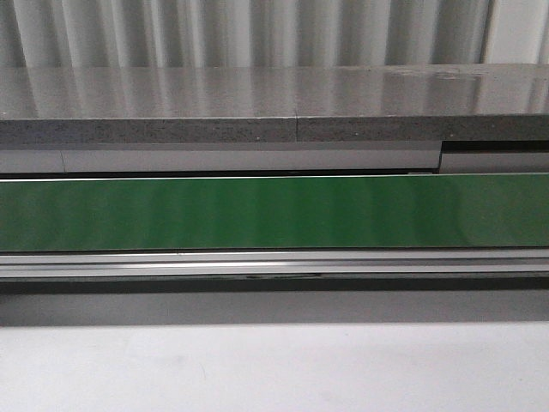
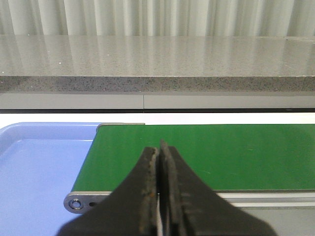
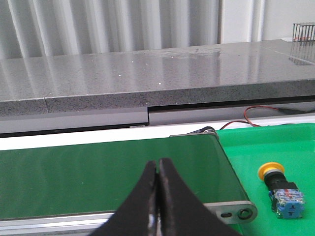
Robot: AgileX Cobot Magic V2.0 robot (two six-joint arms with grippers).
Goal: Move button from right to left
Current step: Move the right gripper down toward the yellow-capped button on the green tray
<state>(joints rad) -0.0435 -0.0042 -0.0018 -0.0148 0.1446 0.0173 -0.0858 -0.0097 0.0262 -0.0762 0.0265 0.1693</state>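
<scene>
The button (image 3: 278, 189) lies on its side in a bright green tray (image 3: 275, 142) past the belt's right end; its yellow cap faces away from me and the blue-and-clear block is nearest. My right gripper (image 3: 158, 163) is shut with nothing in it, over the green conveyor belt (image 3: 98, 172), well to the side of the button. In the left wrist view my left gripper (image 2: 158, 147) is shut and empty too, above the belt's left end (image 2: 206, 157). No gripper and no button appear in the front view.
A pale blue tray (image 2: 39, 167) sits beside the belt's left end. The belt (image 1: 274, 210) runs across the front view, with metal rails (image 1: 274, 264) in front and a grey stone ledge (image 1: 274, 103) behind. A red wire (image 3: 256, 115) runs behind the green tray.
</scene>
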